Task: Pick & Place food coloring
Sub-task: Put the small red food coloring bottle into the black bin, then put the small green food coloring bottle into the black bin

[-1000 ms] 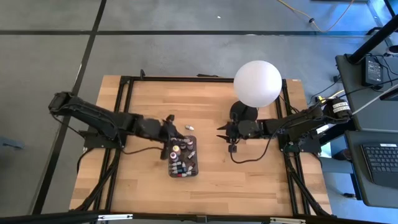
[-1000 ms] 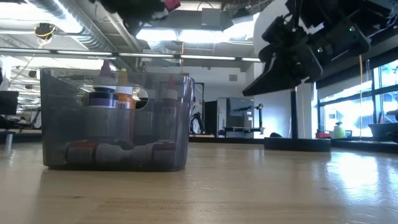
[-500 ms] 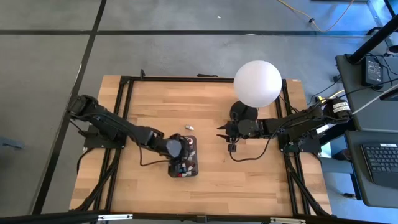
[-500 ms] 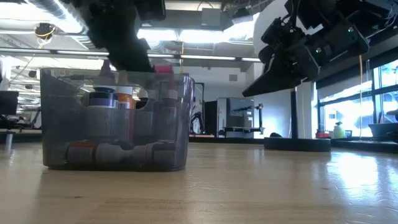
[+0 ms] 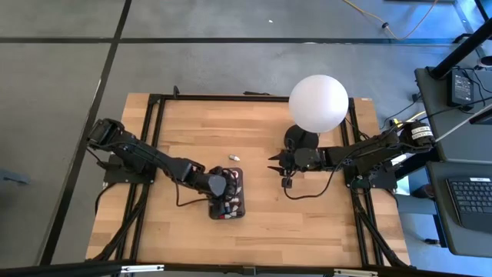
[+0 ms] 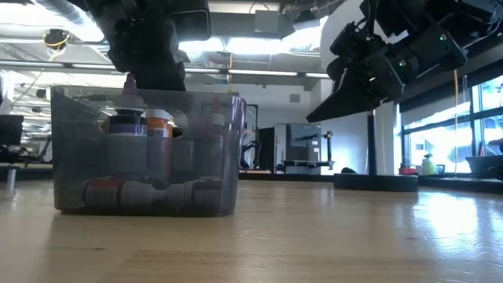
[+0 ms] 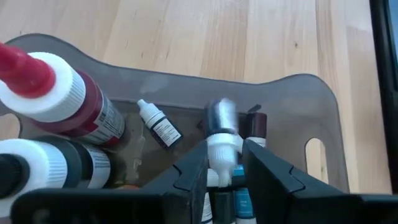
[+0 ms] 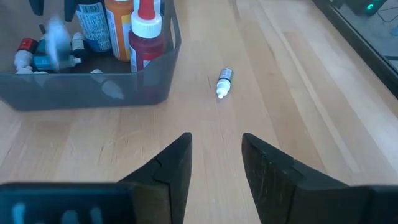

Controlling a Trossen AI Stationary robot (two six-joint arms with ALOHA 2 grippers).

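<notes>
Hovering over the dark grey tray (image 7: 292,99) left of the table's middle, left gripper (image 7: 225,148) with jaws narrowly parted and a small white-capped bottle (image 7: 222,124) blurred between them, cap down, looking loose rather than pinched. Dropping into a crowded spot, though: red-capped bottle (image 7: 56,93) standing to one side, tiny droppers lying flat underneath. Could glance off a neighbour's cap and hop the low wall, or knock an upright one over. Could also snag on a fingertip if the jaws widen too little, then get dragged out of the tray on the way up. Worth watching the lift too, with the wrist so low among the tall bottles; any sideways drift would tip them. Waiting well to the right, near the white globe lamp (image 5: 318,102), right gripper (image 8: 216,140), jaws apart and empty. Lying alone on the wood just beyond the tray's far side, one more loose bottle (image 8: 223,83), round enough to roll away under a clumsy approach.
</notes>
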